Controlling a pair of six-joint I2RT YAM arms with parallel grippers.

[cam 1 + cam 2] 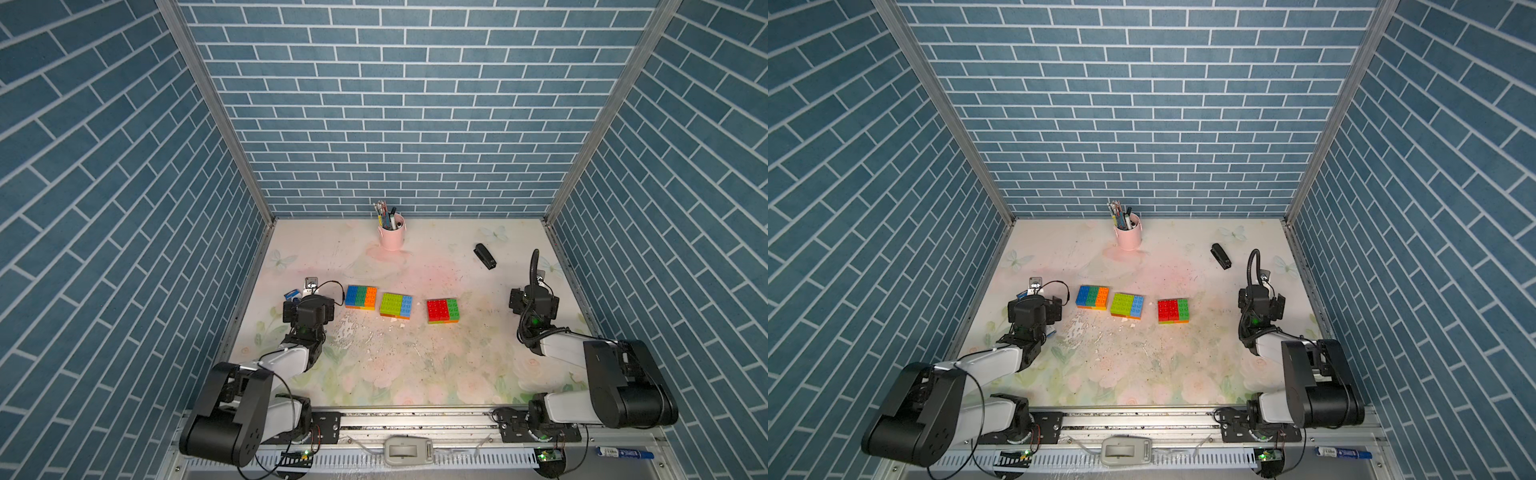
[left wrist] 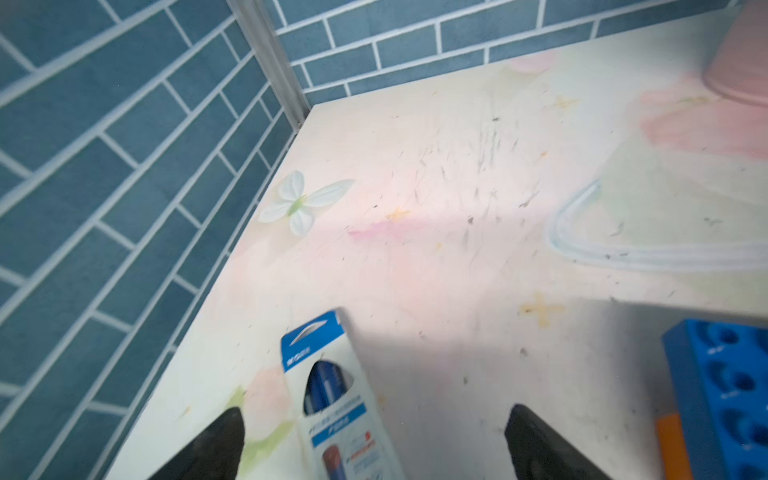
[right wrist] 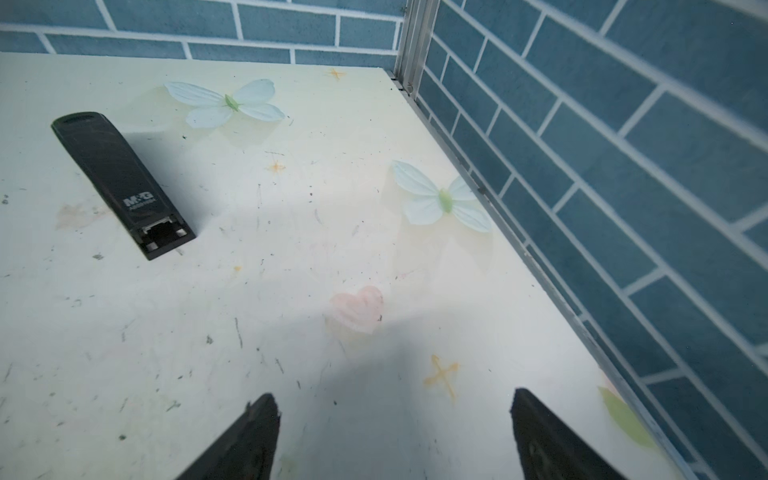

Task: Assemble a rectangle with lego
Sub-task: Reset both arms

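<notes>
Lego (image 1: 1128,305) on counter (image 1: 415,365) as three separate rectangles in row: blue-green-orange block (image 1: 361,297); lime-blue block (image 1: 397,305); red-green block (image 1: 443,310); no loose bricks seen; left end effector (image 2: 374,411), right end effector (image 3: 392,397) both spread, empty; likely finished, unless joining remains.

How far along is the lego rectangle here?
Done: three two-layer rectangles sit in a row, apart: the blue-green-orange block, the lime-blue block, the red-green block. In hand: nothing; the left gripper and right gripper are open and empty, off to the sides. Left: no loose bricks show; perhaps only joining the blocks, if one rectangle is meant.
</notes>
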